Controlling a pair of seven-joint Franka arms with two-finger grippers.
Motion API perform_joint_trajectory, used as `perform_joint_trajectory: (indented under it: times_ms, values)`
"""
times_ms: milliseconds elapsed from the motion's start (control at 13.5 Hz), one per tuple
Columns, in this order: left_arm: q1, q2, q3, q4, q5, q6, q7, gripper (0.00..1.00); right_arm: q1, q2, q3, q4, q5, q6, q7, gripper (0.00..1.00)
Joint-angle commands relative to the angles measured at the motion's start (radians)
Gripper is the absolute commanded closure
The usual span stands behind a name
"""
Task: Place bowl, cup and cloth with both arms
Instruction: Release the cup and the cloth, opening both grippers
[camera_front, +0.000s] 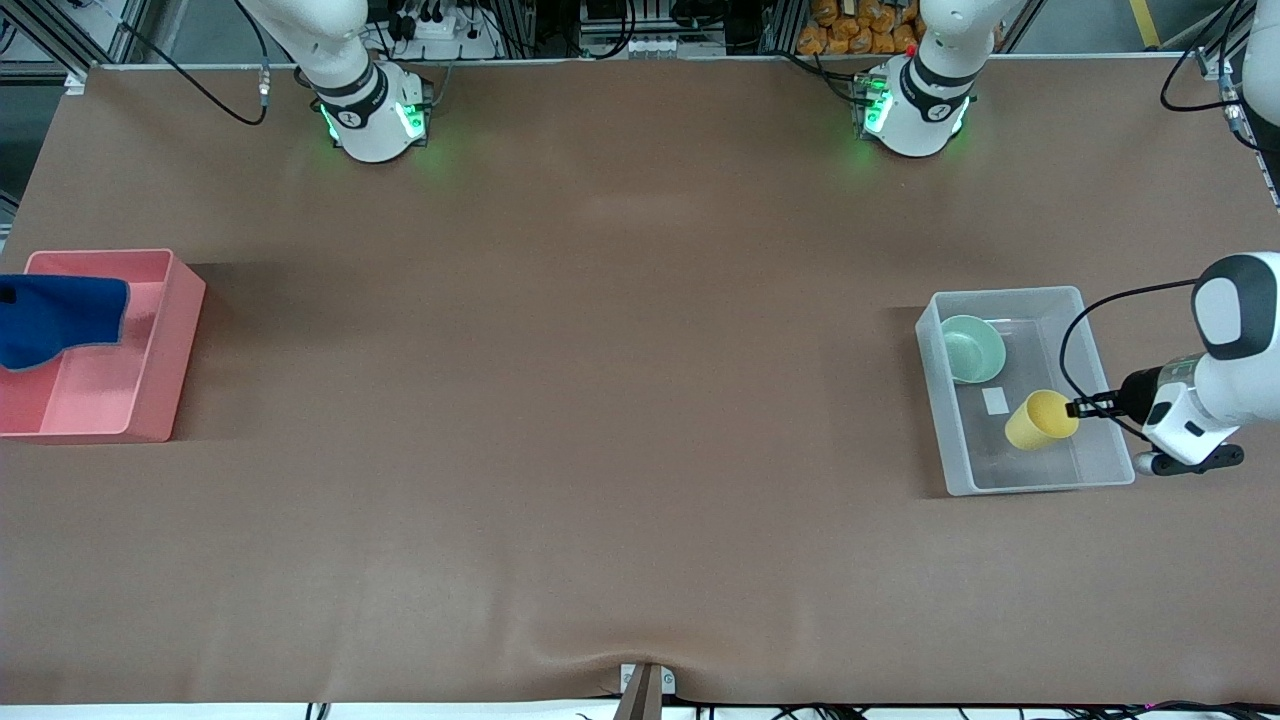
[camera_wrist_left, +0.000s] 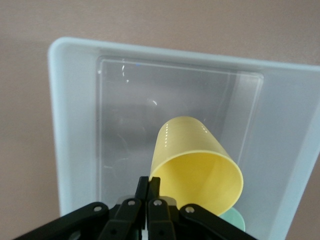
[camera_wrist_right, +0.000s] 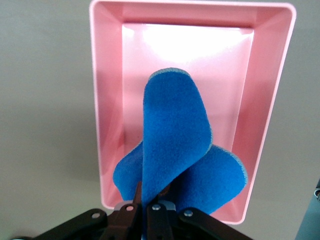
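The yellow cup (camera_front: 1040, 420) hangs tilted on its side over the clear bin (camera_front: 1100, 470), pinched at its rim by my left gripper (camera_front: 1078, 408). In the left wrist view the cup (camera_wrist_left: 195, 167) opens toward the camera, with the gripper (camera_wrist_left: 149, 184) shut on its rim. The mint green bowl (camera_front: 972, 347) lies in the clear bin, at the end nearer the arm bases; a sliver of the bowl (camera_wrist_left: 233, 219) shows under the cup. The blue cloth (camera_front: 55, 318) hangs over the pink bin (camera_front: 150, 390), held by my right gripper (camera_wrist_right: 150, 197), which is out of the front view.
The clear bin (camera_wrist_left: 75, 125) stands at the left arm's end of the table and the pink bin (camera_wrist_right: 110, 100) at the right arm's end. A white label (camera_front: 996, 400) lies on the clear bin's floor. Brown table stretches between the bins.
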Motion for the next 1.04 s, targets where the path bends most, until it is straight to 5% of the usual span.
perform_joint_trajectory:
  times_ms: [0,370,444,519,593,667,963]
  values:
    - [-0.009,0.052,-0.005,0.027,0.110,0.009,0.004,1.00,-0.020,0.058,0.020,0.022,-0.018,0.032,-0.012,1.00]
    - [-0.012,0.083,-0.007,0.027,0.146,0.021,-0.007,1.00,-0.015,0.118,0.018,0.022,-0.036,0.060,0.000,1.00]
    - [-0.012,0.083,-0.007,0.027,0.146,0.021,-0.008,0.86,-0.015,0.128,0.020,0.022,-0.036,0.065,0.000,1.00]
    - [-0.014,0.078,-0.010,0.027,0.146,0.021,-0.008,0.53,-0.015,0.132,0.020,0.022,-0.036,0.080,-0.007,0.86]
    - [-0.014,0.073,-0.011,0.027,0.144,0.020,-0.008,0.21,-0.014,0.132,0.020,0.022,-0.036,0.088,-0.009,0.19]
    - [-0.012,0.067,-0.011,0.027,0.144,0.020,-0.004,0.00,-0.005,0.128,0.020,0.027,-0.036,0.082,-0.009,0.00]
    - [-0.011,0.008,-0.020,0.034,0.137,-0.005,-0.007,0.00,0.047,0.039,0.023,0.032,-0.036,0.017,0.052,0.00]
